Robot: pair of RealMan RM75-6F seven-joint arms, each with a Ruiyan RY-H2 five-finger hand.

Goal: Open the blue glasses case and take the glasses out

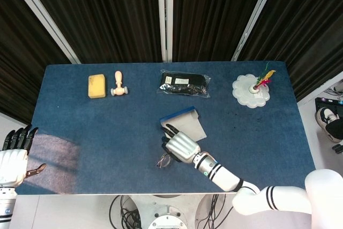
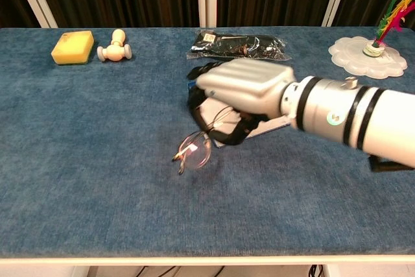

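One pair of thin wire-rimmed glasses (image 2: 194,150) is gripped in the curled fingers of the right hand (image 2: 237,98) and is held clear of the open blue glasses case (image 1: 183,121), out over the blue felt-covered table (image 2: 97,160) on the near-left side of the case. In the head view the single case is seen lying open just behind the hand, its pale lining exposed and its blue lid edge turned toward the far side. Behind the case, one black packet in clear plastic wrap (image 2: 237,45) is laid flat. Toward the far right, one white scalloped plate (image 2: 367,58) is found, with one feathered shuttlecock (image 2: 384,30) standing on it. At the far left, one yellow sponge block (image 2: 72,47) and one small wooden roller (image 2: 115,47) are placed side by side. The left hand (image 1: 13,154) is kept off the table's left edge, fingers extended and holding nothing.
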